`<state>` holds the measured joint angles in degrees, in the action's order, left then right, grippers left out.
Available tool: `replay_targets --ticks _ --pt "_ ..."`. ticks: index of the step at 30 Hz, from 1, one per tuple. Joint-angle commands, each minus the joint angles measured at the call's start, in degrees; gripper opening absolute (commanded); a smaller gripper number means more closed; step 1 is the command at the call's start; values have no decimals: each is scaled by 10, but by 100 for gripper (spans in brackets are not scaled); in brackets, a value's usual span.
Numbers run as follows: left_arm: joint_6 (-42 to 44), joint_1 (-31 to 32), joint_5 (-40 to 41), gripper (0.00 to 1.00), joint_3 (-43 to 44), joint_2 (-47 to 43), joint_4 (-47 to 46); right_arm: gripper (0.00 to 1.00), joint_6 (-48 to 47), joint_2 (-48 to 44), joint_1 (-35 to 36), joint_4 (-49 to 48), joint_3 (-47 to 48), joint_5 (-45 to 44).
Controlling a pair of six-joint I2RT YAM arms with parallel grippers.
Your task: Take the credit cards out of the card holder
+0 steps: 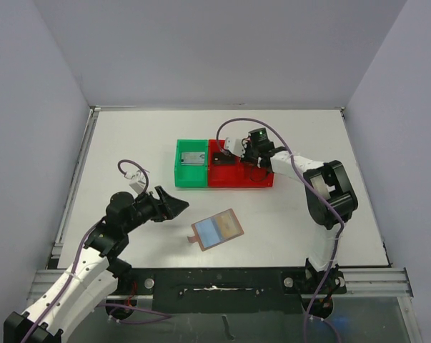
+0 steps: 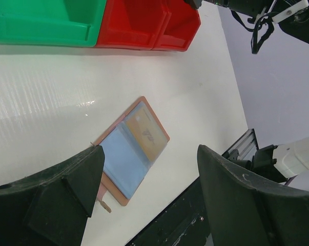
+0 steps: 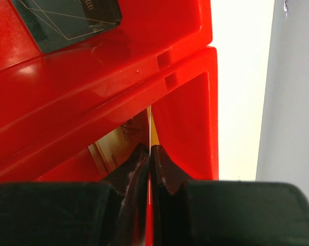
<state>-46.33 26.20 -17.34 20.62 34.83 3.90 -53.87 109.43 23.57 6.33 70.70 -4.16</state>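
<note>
The brown card holder [image 1: 216,230] lies open on the table, light-blue lining up; it also shows in the left wrist view [image 2: 131,151]. An orange card [image 2: 146,130] sits in its right pocket. My left gripper [image 1: 174,204] is open and empty, hovering just left of the holder, with the holder between its fingers in the left wrist view [image 2: 150,154]. My right gripper [image 1: 236,152] is over the red bin [image 1: 252,179], shut on a thin pale card [image 3: 150,128] seen edge-on between its tips [image 3: 150,149].
A green bin [image 1: 181,175] joined to the red bin's left side holds a grey card [image 1: 193,158]. A dark card [image 3: 67,20] lies in the red bin [image 3: 185,61]. The table's near edge and metal rail [image 1: 215,275] lie just below the holder.
</note>
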Motion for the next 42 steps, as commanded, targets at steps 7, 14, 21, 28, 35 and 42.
replay_targets --ticks 7,14,21,28,35,42 --pt "4 -4 7 71 29 -20 -3 6 -24 2 3 -7 31 -10" --pt "2 -4 -1 72 28 -21 -1 16 -22 4 3 2 26 -4" --pt "1 -4 -19 72 24 -13 -12 27 -9 4 2 31 26 5" --pt "4 -4 -59 71 24 8 -25 33 0 9 1 39 31 -12" --pt "2 -4 -79 72 25 11 -32 39 10 4 -1 47 38 -2" --pt "-6 -4 -86 72 26 23 -41 45 18 2 -1 64 52 1"
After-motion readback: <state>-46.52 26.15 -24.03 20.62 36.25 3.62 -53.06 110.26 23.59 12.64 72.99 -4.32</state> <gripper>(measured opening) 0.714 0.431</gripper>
